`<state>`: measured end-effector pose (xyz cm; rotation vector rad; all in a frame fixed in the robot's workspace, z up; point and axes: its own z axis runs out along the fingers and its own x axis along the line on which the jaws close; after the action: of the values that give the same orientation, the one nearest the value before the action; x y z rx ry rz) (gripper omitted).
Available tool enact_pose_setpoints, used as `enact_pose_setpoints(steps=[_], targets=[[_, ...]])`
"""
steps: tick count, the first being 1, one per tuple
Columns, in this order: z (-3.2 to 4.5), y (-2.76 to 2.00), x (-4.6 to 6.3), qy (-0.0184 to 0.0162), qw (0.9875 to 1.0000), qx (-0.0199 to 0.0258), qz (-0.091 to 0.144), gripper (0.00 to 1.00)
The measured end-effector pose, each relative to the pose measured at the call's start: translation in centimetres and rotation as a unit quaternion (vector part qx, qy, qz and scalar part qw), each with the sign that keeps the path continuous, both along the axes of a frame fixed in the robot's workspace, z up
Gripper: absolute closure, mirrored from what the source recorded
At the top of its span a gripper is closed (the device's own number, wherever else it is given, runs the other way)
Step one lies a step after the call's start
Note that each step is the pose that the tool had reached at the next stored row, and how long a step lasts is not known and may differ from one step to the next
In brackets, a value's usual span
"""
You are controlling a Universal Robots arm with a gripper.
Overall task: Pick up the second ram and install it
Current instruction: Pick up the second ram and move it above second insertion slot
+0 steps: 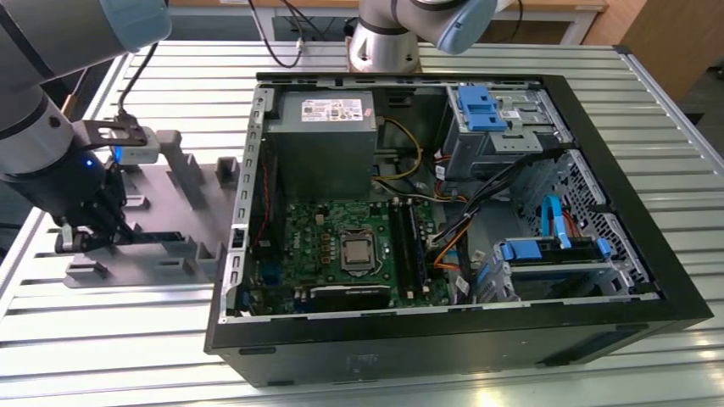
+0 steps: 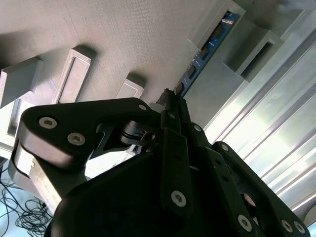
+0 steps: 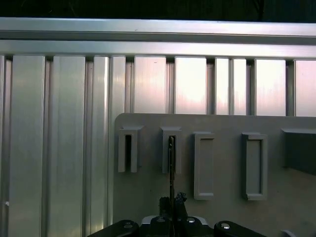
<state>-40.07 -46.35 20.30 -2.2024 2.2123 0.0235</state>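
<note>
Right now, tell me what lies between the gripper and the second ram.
Nothing: in both wrist views the gripper holds the second ram directly between its jaws.

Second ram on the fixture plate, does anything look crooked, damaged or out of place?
Nothing stands out. In the second wrist view the second ram runs straight from its grey fixture block to the gripper pinching its end; edge-on in the first wrist view it shows no bend.

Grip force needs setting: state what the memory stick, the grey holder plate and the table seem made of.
The memory stick: blue circuit board, likely fibreglass laminate, matte, with black chips. The holder plate: grey, matte, finely textured surface, probably plastic, perhaps printed. The table: bright ribbed slats with sheen, likely aluminium.
</note>
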Motion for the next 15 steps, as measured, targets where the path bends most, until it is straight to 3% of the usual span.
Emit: enact_pose_setpoints(steps=[15], targets=[[0.45,0.02,0.00,0.0000,1.0000,-0.0004,0.000,0.86]])
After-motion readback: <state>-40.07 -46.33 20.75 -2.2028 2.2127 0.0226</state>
